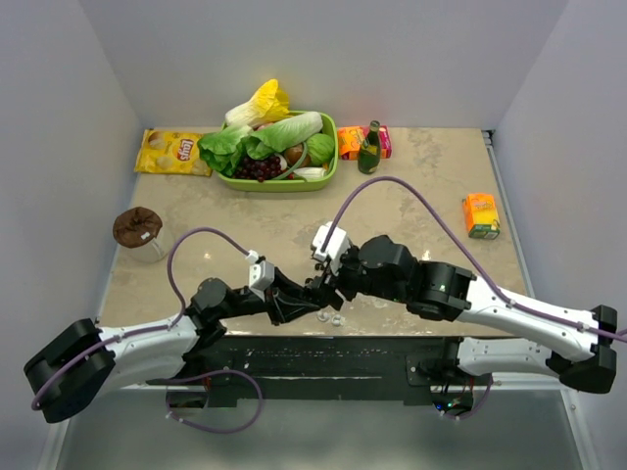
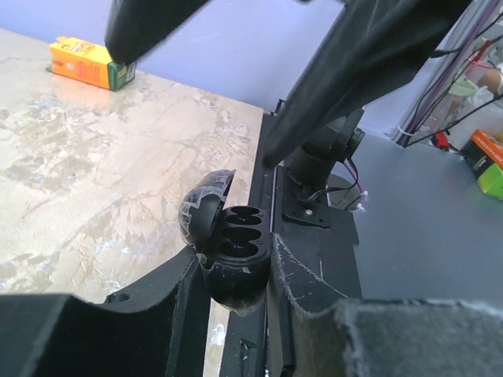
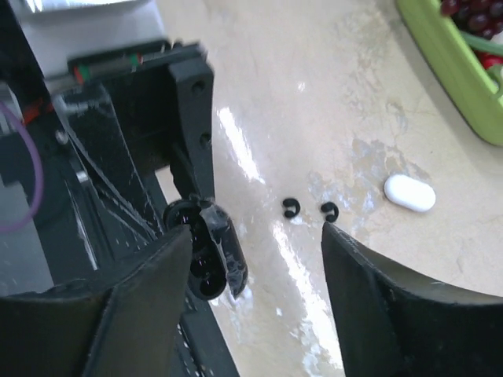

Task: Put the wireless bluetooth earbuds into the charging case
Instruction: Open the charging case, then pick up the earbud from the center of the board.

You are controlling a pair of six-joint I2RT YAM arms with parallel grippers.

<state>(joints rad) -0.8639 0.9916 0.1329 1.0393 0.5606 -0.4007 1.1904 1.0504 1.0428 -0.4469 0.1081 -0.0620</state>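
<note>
The black charging case (image 2: 232,251) has its lid hinged open to the left, and my left gripper (image 2: 234,275) is shut on its lower body at the table's near edge. Its wells look dark, and I cannot tell what lies in them. My right gripper (image 3: 255,267) hovers just above the case (image 3: 208,251), open, with nothing between its fingers. Two black earbuds (image 3: 291,207) (image 3: 330,210) lie on the marble beyond the case. In the top view, two whitish earbuds (image 1: 323,318) (image 1: 338,319) rest on the table just under the two grippers (image 1: 309,299) (image 1: 328,279).
A white oval case (image 3: 409,192) lies past the black earbuds. A green basket (image 1: 328,171) of vegetables, a chips bag (image 1: 173,152) and a green bottle (image 1: 369,149) stand at the back. An orange carton (image 1: 480,215) is at the right, and a brown-topped cup (image 1: 137,227) at the left.
</note>
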